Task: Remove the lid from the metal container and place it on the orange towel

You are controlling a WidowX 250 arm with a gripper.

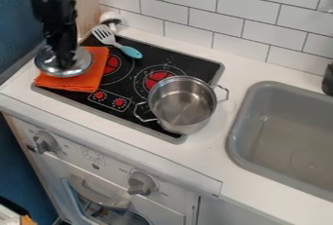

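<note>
Right across the frame runs the white counter (267, 70), with the black cooktop (185, 63) set into it at centre left and the grey sink (234, 139) at the right edge. From the upper left corner hangs the black arm (55, 5). The metal pot (185, 125) stands just right of centre, uncovered, partly over the cooktop's edge. Left of it lies the orange towel (95, 68), and over the towel's left side is the shiny lid (83, 62), roughly level. Beyond them, a spatula (112, 41) with a blue handle lies near the back. As for the claw (65, 65), it's right down at the middle of the lid; whether it grips or has let go, I can't tell from here.

I'd call this the placing step, nearly done. Next it wants the lid seated on the cloth, nudged rightward if it overhangs, then a clean release and a straight lift.
</note>
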